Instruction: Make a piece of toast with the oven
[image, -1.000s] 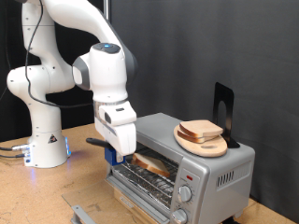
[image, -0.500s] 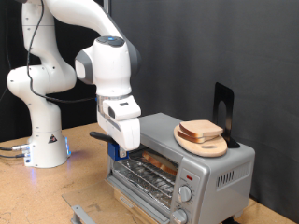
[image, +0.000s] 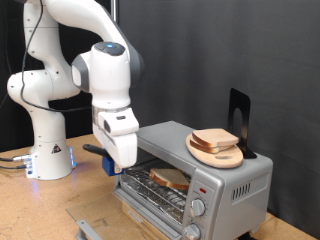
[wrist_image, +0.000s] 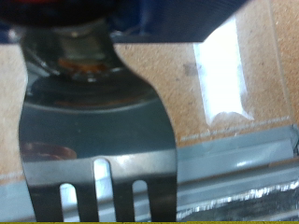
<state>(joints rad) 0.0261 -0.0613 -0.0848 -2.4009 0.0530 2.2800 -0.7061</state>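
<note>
Left of the oven (image: 200, 170), the claw (image: 112, 163) grips a black spatula (wrist_image: 98, 131), clear of the open door. The piece of toast (image: 168, 178) lies inside on the oven's rack; loading looks done. Spare slices sit on the plate (image: 216, 156) atop the oven.

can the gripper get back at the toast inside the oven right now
Probably yes: the oven door hangs open, and the piece of toast lies exposed on the rack. The gripper, holding a spatula, sits just outside the opening.

brushed silver metal oven (image: 235, 170), round wooden plate (image: 216, 155)
</note>
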